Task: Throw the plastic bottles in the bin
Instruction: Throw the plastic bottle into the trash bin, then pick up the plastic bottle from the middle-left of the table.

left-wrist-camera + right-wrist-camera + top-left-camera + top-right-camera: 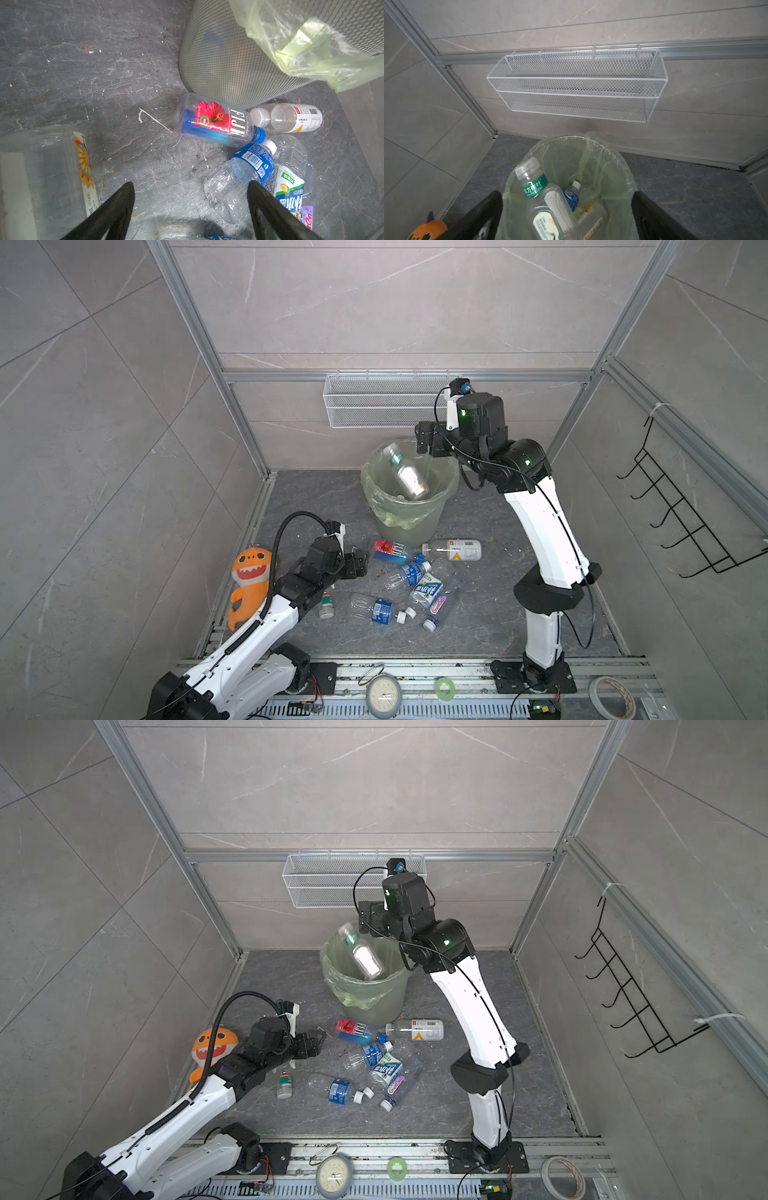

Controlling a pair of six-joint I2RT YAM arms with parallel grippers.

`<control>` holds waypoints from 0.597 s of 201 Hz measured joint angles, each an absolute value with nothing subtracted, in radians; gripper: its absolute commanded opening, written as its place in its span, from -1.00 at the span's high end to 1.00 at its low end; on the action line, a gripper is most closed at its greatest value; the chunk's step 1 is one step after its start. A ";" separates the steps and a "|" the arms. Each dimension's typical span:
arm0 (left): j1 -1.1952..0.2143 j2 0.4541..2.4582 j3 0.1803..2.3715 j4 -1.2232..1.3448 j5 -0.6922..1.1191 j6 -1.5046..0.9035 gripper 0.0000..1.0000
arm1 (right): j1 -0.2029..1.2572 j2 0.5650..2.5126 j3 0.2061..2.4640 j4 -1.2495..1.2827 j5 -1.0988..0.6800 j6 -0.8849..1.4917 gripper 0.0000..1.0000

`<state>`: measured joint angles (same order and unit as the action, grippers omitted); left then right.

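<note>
The bin is a grey-green bucket with a pale green bag, standing at the back of the floor. My right gripper hangs open above its rim. A clear green-labelled bottle is loose and blurred in the bin's mouth, above other bottles inside. Several plastic bottles lie in front of the bin: a red-flower one, a white-labelled one and a blue-labelled one. My left gripper is open and empty, low beside them.
An orange shark plush lies by the left arm, with a small bottle near it. A white mesh basket hangs on the back wall and a black wire rack on the right wall. A clock and tape rolls sit on the front rail.
</note>
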<state>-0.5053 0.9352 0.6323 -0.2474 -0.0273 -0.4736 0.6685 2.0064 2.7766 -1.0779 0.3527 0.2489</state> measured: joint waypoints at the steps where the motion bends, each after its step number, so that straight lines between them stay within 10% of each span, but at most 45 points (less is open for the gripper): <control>1: -0.505 0.934 0.633 -0.247 -0.028 -0.474 -0.75 | 0.669 2.006 2.776 -1.081 0.353 0.249 -0.98; 120: -0.506 0.899 0.663 -0.431 -0.239 -0.518 -0.73 | 0.675 1.351 1.814 -0.858 0.318 0.250 -0.98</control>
<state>-0.5060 0.8989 0.6628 -0.4313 -0.2394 -0.5182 0.6746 1.3514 1.8137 -0.8577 0.3183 0.2504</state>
